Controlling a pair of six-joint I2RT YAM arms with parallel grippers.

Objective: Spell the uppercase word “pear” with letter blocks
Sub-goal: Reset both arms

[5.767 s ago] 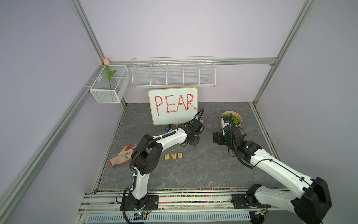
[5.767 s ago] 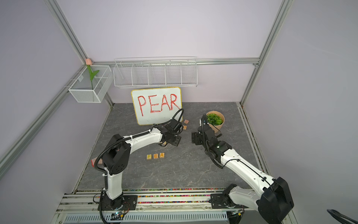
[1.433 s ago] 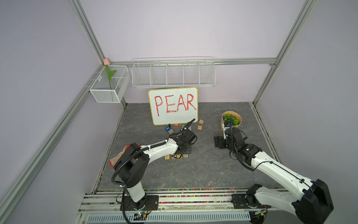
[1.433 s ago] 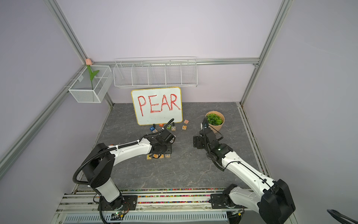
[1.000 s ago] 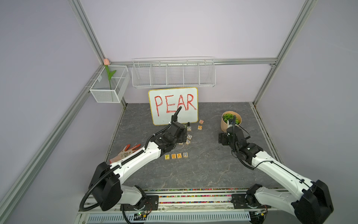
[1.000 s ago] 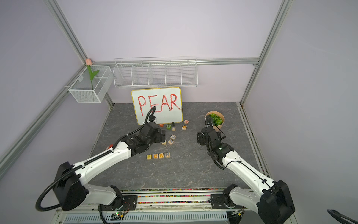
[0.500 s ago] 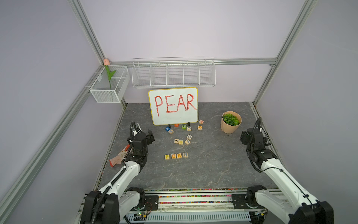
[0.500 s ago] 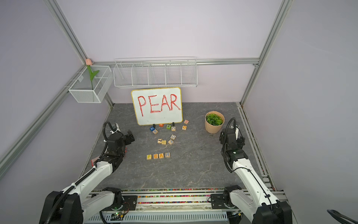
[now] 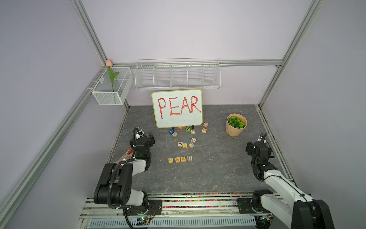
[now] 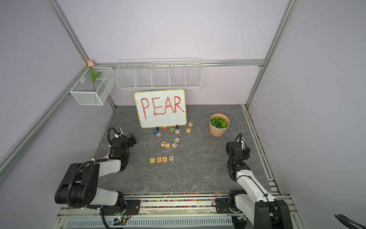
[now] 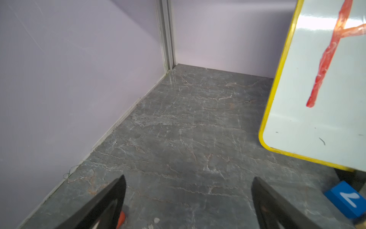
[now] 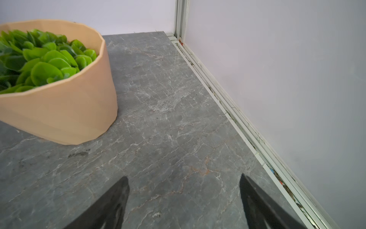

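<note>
- Arms are pulling back sideways; letter blocks [image 9: 180, 159] are sitting near-centre, spelling PEAR.
- Left gripper [image 11: 189, 179] and right gripper [image 12: 184, 177] are hanging apart, empty.
- Blocks probably light, rigid; opposite faces offering grip.

Four letter blocks [image 9: 180, 159] sit side by side reading PEAR on the grey tabletop [image 9: 208, 174], nearer than the whiteboard [image 9: 177, 108].
</note>
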